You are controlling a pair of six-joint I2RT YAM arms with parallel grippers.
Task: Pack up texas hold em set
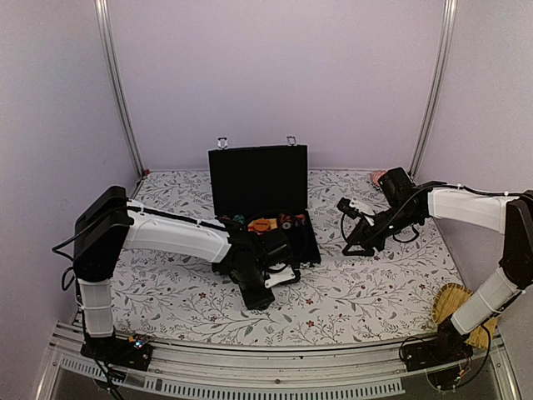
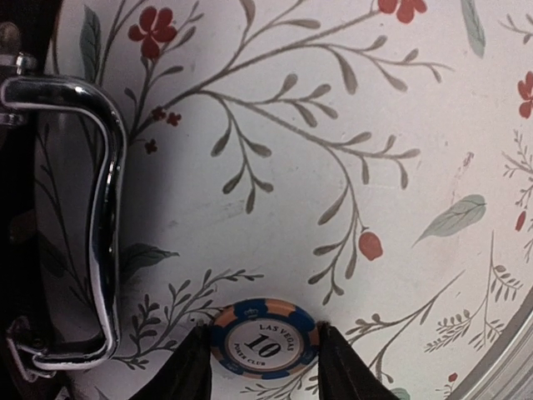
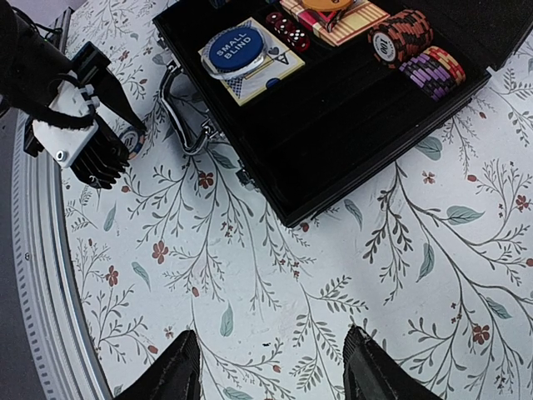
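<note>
Floral tablecloth (image 1: 350, 292), pale lilac walls (image 1: 275, 67) behind

The light was soft and even, with a lilac cast on the walls (image 1: 275, 75) and only weak shadows on the tablecloth (image 1: 366, 283). The case (image 1: 258, 179) lid read flat black, without detail. At my left wrist the handle (image 2: 104, 208) carried bright glare streaks, the chip (image 2: 262, 342) was sharp, and my left fingers (image 2: 187, 371) were dark and soft-edged. My right wrist's view bowed at its edges.
</note>
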